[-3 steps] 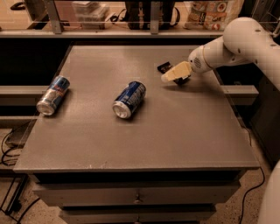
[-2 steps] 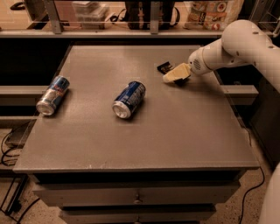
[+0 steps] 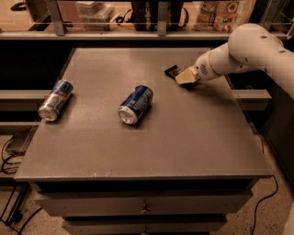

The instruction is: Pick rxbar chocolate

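Pincer [image 3: 186, 77], pale and wedge-shaped at the end of the white arm [image 3: 248, 48], sits low over the far right part of the surface [image 3: 183, 147]. Whether it is apart, together or clamped on anything, I cannot tell. The rxbar chocolate [image 3: 172, 70] lies flat on the surface right at the pincer's tip, on its far side toward the left of the view. It shows as a small dark wrapper whose near end runs under the pincer's edge; whether they touch is unclear.

Well apart from the pincer, nearer the camera and to the left of the view, a blue drink can [image 3: 135, 104] lies on its side with its silver top facing the front. Farther off the same way, a blue and silver can [image 3: 56, 100] lies on its side at the surface's left edge.

The surface is a plain grey-brown top over a cabinet with drawers [image 3: 144, 209]. Behind it runs a metal rail [image 3: 161, 33], with printed packages [image 3: 220, 13] beyond the pincer. Cables [image 3: 9, 153] lie on the floor at lower left.

No writing on the cans, the bar or the packages can be read.
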